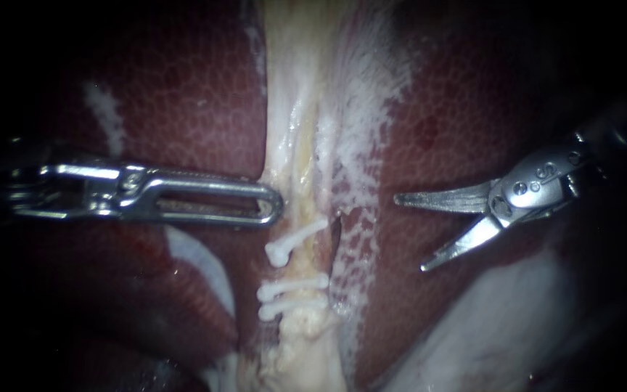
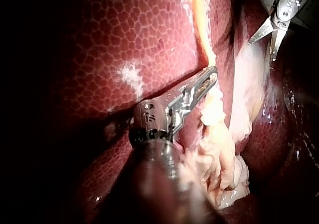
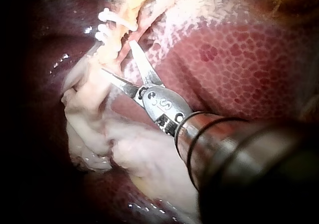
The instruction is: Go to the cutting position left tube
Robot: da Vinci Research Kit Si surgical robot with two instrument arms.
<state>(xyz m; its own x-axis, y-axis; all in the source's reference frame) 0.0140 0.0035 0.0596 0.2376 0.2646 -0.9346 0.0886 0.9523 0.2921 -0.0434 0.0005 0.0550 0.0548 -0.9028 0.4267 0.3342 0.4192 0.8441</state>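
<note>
A pale yellowish tube point(image 1: 305, 263) is seen running from 12 to 6 o'clock at the endoscope view's centre, crossed by three white plastic clips point(image 1: 293, 288) toward 6 o'clock. The slender steel left instrument point(image 1: 273, 207), entering from 9 o'clock, is clamped on the cream tissue band point(image 1: 292, 109) at its edge, on the clips' 12 o'clock side. The bladed right instrument point(image 1: 410, 233) is held at 3 o'clock, blades apart, clear of the tube, over mottled dark-red liver point(image 1: 183, 109).

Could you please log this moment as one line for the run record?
left instrument: at tube, above clips | right instrument: blades open, not yet around tube | clips: three on tube
</note>
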